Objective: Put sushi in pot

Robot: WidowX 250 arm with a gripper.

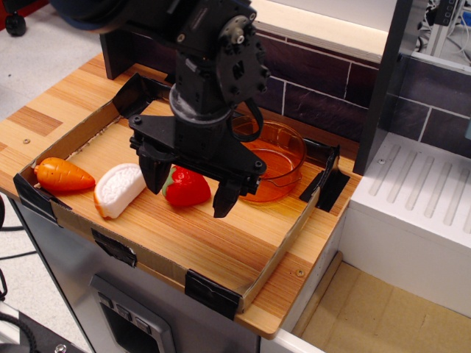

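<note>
Nothing was done yet: the sushi point(118, 189) lay untouched between carrot point(63, 175) and strawberry point(186, 187), the pot point(276, 158) stood empty, and the gripper point(190, 190) hung with jaws spread, holding nothing.

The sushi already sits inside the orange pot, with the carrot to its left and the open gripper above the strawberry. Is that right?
Not quite. In the observation.image view the sushi lies on the wooden board, outside the pot, which holds no toy. The rest stands: the carrot is to its left, and the open gripper is above the strawberry.
</note>
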